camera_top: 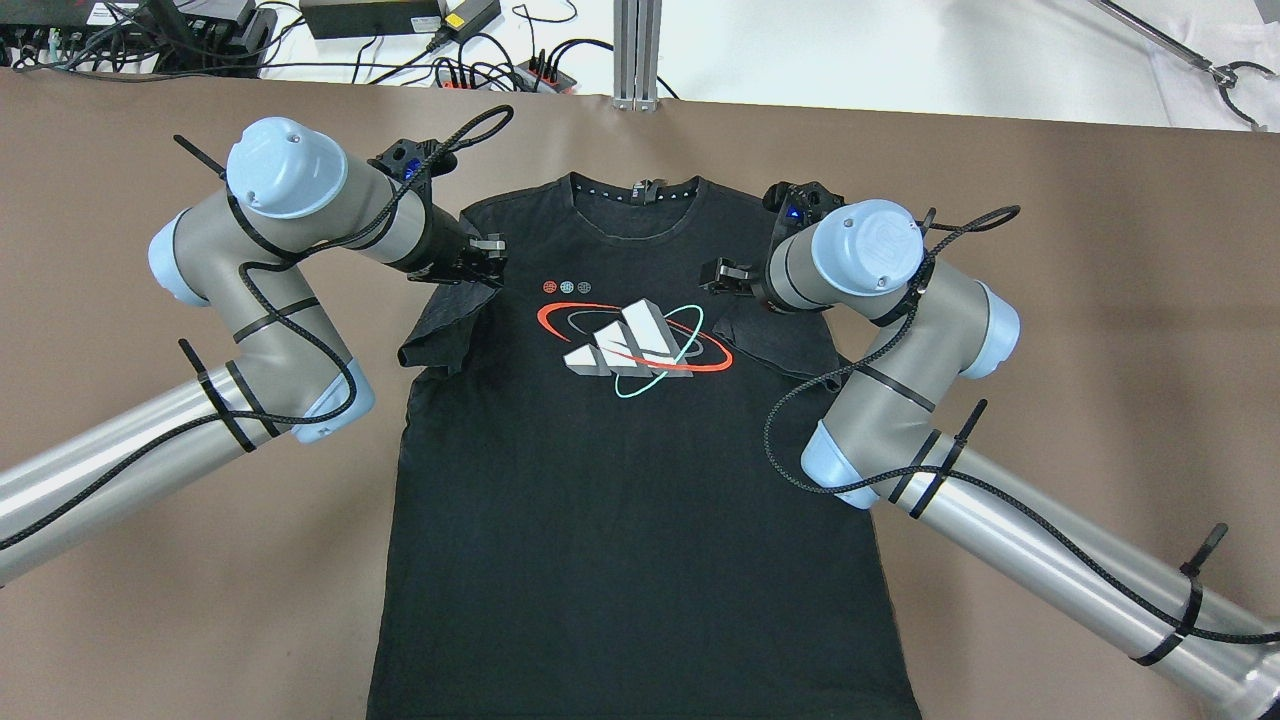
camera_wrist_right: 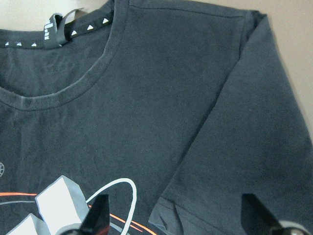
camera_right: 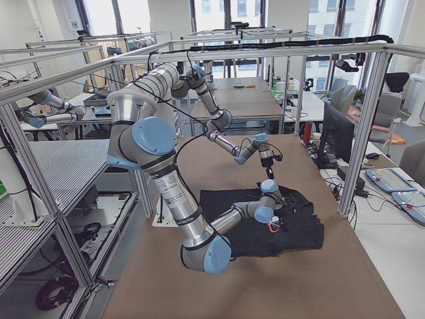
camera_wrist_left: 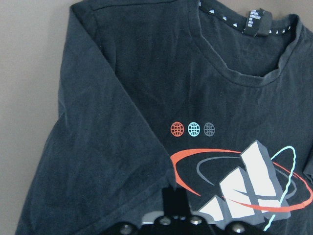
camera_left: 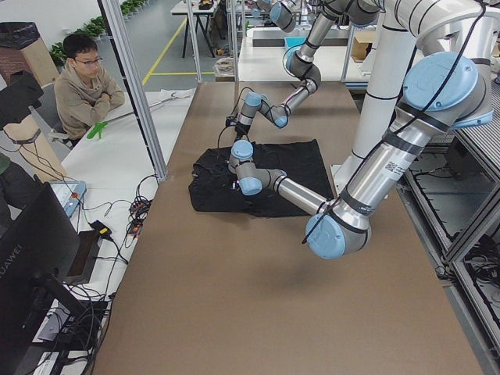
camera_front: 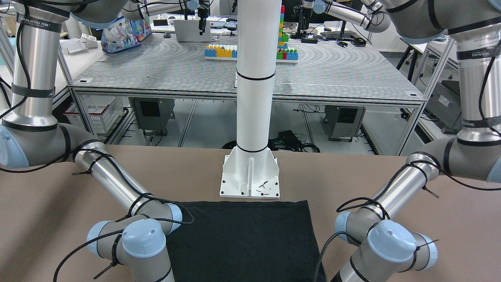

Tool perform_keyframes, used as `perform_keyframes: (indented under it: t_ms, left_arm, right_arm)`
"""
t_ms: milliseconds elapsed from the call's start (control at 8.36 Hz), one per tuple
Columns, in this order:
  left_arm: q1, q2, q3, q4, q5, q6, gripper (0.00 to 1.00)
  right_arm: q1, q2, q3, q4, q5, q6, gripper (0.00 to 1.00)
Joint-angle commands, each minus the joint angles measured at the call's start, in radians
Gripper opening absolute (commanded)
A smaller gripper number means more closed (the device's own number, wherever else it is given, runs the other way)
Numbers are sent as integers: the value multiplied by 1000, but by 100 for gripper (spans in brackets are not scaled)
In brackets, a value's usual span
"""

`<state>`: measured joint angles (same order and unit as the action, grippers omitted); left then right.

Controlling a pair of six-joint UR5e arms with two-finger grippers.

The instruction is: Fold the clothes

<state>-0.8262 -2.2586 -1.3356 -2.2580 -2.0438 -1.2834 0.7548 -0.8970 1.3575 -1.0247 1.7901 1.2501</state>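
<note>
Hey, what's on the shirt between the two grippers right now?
Overhead view: between the left gripper and right gripper lies the black printed T-shirt, its three small globe icons and the logo's top.

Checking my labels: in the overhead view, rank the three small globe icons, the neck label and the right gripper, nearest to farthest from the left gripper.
From the left gripper:
1. globe icons, beside it on the shirt.
2. neck label, up the view, at the shirt's middle.
3. right gripper, on the shirt's opposite side.
</note>
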Motion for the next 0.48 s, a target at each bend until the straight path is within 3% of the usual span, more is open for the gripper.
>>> perform_keyframes:
  t_ms: [0,359]
  left_arm:
    - [4,-58,59,-2,11,-37,0]
    - [39,-49,58,-9,62,-56,0]
  right_arm:
    - [0,3,0,0,0,0,95]
    - [0,3,0,0,0,0,95]
